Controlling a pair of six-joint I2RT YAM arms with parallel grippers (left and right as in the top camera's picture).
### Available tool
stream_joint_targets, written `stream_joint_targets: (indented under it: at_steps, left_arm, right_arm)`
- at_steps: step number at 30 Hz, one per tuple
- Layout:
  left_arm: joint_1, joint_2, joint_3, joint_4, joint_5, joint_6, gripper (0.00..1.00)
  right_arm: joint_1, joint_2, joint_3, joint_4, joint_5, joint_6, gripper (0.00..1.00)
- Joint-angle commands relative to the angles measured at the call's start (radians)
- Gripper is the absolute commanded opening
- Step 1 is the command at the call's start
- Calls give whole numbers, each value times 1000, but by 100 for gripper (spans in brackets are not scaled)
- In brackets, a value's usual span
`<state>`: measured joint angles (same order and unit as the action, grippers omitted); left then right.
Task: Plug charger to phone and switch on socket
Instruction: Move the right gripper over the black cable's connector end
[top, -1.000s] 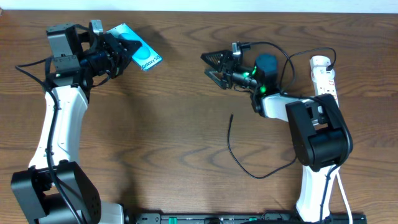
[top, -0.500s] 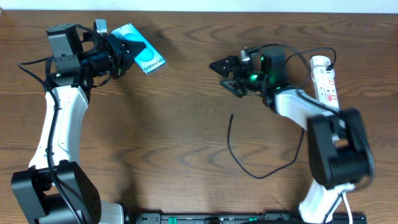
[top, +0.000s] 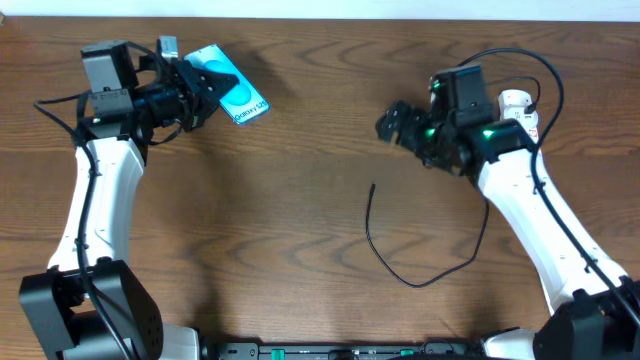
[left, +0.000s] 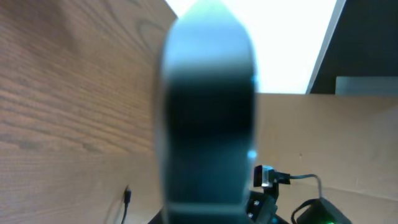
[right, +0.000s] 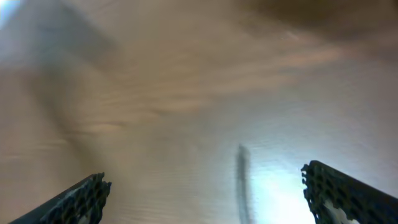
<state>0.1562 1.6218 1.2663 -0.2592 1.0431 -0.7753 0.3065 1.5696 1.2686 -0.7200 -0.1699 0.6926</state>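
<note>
Currently the phone (top: 240, 97) is being held tilted at the table's (top: 280, 250) far left, pinched by the left gripper (top: 203, 88) and nudging slightly rightward. The right gripper (top: 392, 122) — fingers spread wide, carrying nothing — is swinging over nearer the charger (top: 368, 215) tip, likely lining up a pickup. One phone, one charger, one socket (top: 518, 103) and two arms are showing.

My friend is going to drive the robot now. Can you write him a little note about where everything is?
Left hand: shut on the phone, at the far left of the table.
Right hand: open, empty, near the power strip.
Cable: lying loose mid-table, tip free.
Done: phone gripped.
Left to do: grab the cable tip, plug it into the phone, switch the strip on.
</note>
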Motion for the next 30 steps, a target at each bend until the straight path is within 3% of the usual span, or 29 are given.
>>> stream_joint_targets:
  at_steps: [1, 5, 19, 30]
  left_arm:
    - [-21, -1, 2, -10, 19, 69, 7]
    - [-43, 0, 2, -25, 19, 87, 7]
    - [-69, 5, 0, -103, 19, 151, 7]
    - [-69, 5, 0, -105, 19, 155, 7]
  right_arm:
    - [63, 6, 8, -75, 216, -31, 98]
    - [135, 7, 8, -154, 319, 19, 87]
    - [271, 79, -9, -228, 407, 230, 89]
    - [271, 259, -9, -151, 292, 249, 82]
